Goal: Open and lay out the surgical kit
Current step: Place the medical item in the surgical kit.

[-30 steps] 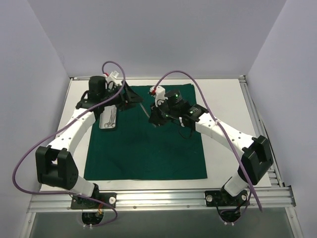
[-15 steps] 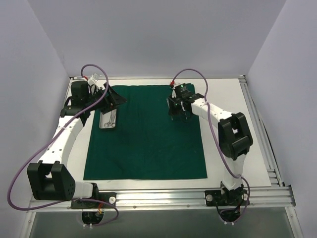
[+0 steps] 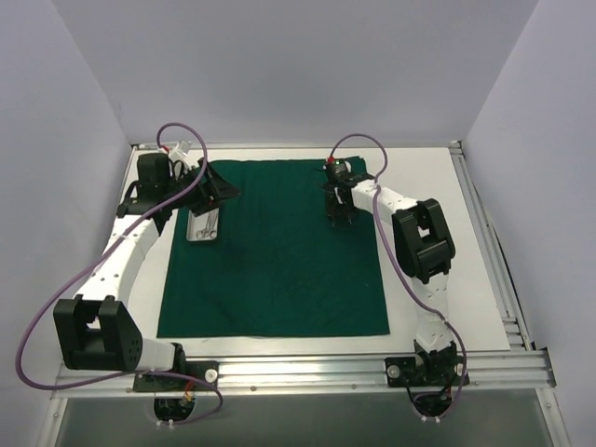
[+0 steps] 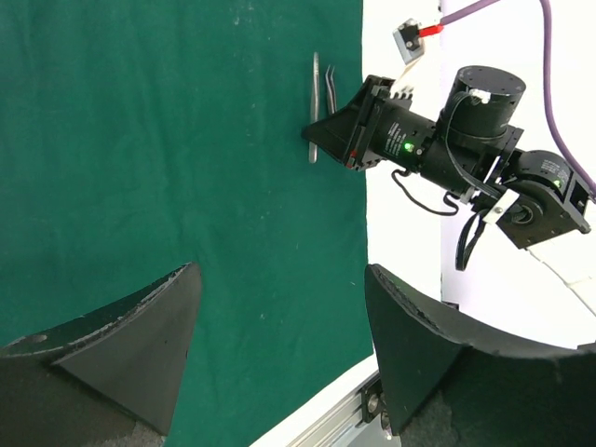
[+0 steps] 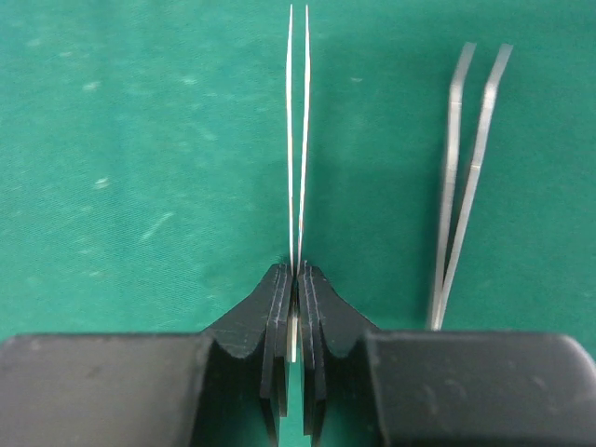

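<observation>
The dark green cloth [image 3: 270,270] lies spread flat as a large square. Near its left edge stands the small steel tray [image 3: 197,238] with ring-handled instruments [image 3: 207,222] in it. My left gripper [image 3: 216,184] hovers just beyond the tray, open and empty; in the left wrist view its fingers [image 4: 282,270] frame bare cloth [image 4: 168,168]. My right gripper [image 5: 295,270] is low over the cloth's far right part [image 3: 338,212], shut on a thin pair of steel tweezers [image 5: 297,140] that points away from it. A second pair of tweezers [image 5: 466,177] lies on the cloth just to its right.
The cloth rests on a white tabletop [image 3: 438,186] enclosed by pale walls. An aluminium rail [image 3: 298,372] runs along the near edge by the arm bases. Purple cables [image 3: 358,144] loop above both wrists.
My right arm has swung from the cloth's far middle to its far right part, folding its elbow in. My left gripper has drawn back leftward, away from the cloth's middle.
</observation>
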`<action>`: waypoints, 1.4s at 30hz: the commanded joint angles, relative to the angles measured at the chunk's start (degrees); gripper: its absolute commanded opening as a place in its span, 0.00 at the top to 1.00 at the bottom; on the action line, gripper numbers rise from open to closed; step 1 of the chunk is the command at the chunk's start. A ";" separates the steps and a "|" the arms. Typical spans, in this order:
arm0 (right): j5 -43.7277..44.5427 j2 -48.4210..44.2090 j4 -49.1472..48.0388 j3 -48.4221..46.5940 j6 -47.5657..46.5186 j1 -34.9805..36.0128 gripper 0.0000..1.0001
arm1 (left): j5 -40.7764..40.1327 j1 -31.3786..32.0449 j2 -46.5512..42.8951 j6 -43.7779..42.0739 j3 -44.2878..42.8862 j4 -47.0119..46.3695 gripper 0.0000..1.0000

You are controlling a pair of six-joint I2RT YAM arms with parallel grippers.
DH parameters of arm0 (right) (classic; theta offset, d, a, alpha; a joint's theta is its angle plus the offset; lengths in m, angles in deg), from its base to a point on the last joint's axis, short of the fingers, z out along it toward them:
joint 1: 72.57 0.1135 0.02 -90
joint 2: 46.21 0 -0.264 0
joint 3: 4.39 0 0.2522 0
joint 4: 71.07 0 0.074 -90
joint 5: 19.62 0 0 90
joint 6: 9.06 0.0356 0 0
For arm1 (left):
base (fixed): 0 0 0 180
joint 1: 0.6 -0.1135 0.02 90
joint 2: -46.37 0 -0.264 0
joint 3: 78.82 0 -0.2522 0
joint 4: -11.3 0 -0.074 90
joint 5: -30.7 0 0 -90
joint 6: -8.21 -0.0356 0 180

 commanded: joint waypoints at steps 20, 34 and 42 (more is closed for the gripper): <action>4.34 2.51 2.89 -3.19 1.23 -2.39 0.92 | 1.94 -0.12 3.31 -1.59 -0.68 -2.40 0.21; 4.51 0.66 4.47 -4.51 -0.26 -2.30 0.67 | -0.35 -0.12 4.63 -4.14 -4.27 2.78 0.21; 3.99 -12.67 4.65 -1.53 -1.49 -2.12 0.65 | -11.75 -0.56 10.24 -11.42 -13.58 15.67 0.20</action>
